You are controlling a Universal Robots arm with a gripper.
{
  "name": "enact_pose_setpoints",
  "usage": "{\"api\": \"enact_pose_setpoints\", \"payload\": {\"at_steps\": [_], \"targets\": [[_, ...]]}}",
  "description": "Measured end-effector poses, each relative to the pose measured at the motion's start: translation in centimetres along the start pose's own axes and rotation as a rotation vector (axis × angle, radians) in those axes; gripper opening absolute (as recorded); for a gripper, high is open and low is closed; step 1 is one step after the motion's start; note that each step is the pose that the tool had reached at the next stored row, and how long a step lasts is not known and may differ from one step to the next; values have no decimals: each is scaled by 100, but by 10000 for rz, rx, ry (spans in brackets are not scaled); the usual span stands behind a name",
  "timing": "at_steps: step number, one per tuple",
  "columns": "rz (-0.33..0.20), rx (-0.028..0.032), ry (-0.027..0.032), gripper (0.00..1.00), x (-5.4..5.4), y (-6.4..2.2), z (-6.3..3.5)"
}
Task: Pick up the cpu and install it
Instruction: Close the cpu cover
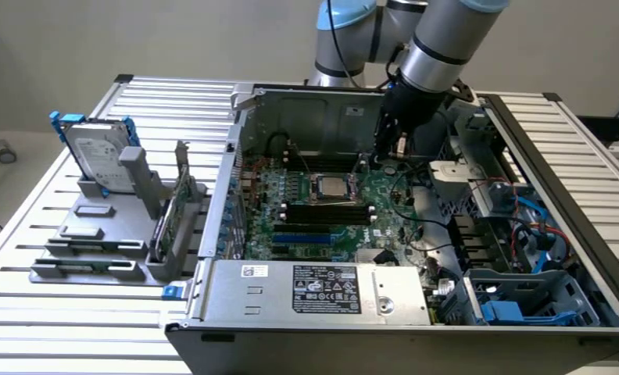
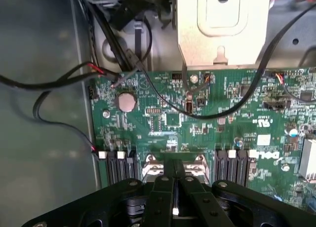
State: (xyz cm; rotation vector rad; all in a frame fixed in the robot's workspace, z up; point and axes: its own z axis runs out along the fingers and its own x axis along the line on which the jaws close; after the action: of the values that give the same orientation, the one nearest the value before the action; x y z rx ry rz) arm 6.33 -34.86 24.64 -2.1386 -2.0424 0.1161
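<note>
Pincer (image 2: 174, 170): clenched, fingers pressed together, over the motherboard (image 1: 393, 212)
Cpu (image 1: 334, 186): lying in socket, near pincer
Hard drive (image 1: 99, 160): upright, on tabletop (image 1: 38, 312) rack

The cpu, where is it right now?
In the exterior view the cpu sits in the middle of the motherboard, inside the open computer case, right beside the long black slots.

The cpu (image 1: 330, 186), a shiny silver square, lies flat in the black socket frame (image 1: 311, 192) on the green motherboard (image 1: 388, 209).
</note>
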Motion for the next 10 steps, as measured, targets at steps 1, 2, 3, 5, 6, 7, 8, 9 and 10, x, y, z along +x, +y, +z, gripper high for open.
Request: {"api": "enact_pose_setpoints", "payload": {"at_steps": [1,2,3,5,6,7,8,9,10], "targets": [[5,86,-6,11,-1,-7,3],[11,166,-12,11,-1,-13,6],[19,253,-23,11,-1,-17,8],[34,405,-46,11,-2,-24,15],[42,476,-55,11,-3,-28,19],[48,539,-63,11,-4,-33,24],[54,599,-69,11,-4,-41,29],[58,659,-73,11,-5,-49,35],[62,716,-76,11,-6,-61,42]]}}
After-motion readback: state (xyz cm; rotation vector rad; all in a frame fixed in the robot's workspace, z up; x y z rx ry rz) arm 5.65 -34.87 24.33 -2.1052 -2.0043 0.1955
